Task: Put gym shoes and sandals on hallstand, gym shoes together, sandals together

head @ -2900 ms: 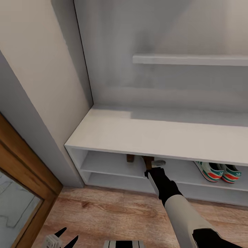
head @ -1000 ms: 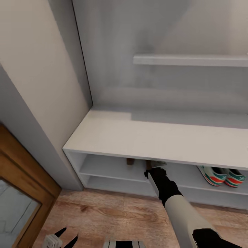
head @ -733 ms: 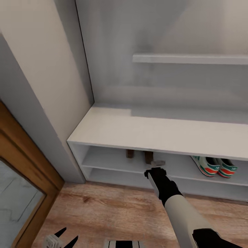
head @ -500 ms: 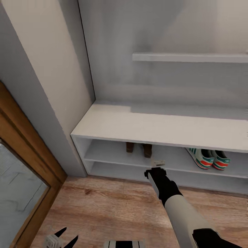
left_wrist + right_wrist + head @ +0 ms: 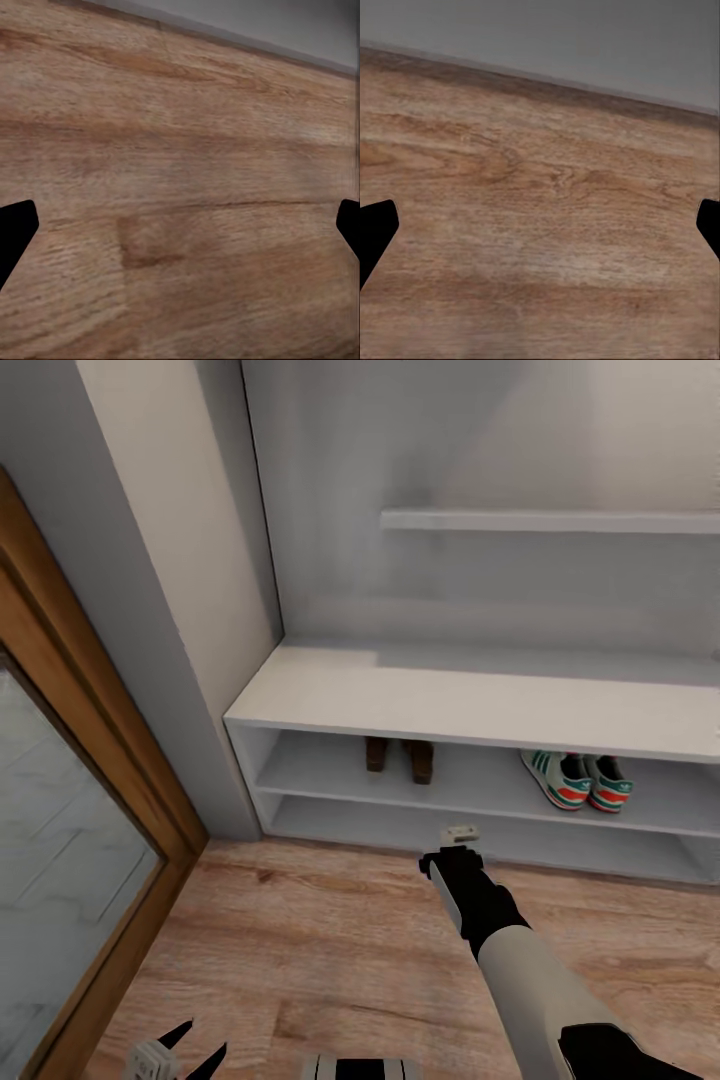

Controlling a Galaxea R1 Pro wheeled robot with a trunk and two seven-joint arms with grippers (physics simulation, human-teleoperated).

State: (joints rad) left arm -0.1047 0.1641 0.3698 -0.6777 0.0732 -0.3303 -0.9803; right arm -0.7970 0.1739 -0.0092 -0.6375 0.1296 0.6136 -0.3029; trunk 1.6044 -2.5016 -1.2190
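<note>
White-and-black robot arm

The right arm (image 5: 510, 950) has a glossy white forearm shell, black wrist and elbow sections, and a small grey block at its tip.

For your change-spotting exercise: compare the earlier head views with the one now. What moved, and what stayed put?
The right gripper has withdrawn from the rack's upper shelf and now hangs open over the floor; the camera backed away too. The sandals and gym shoes stayed paired on that shelf. The left gripper stayed low and open.

Ahead of you pale grey walls (image 5: 450, 440), a floating wall shelf (image 5: 550, 521), to your left a wood-framed door (image 5: 95, 720) with clear glass (image 5: 50, 860), soft even light
</note>
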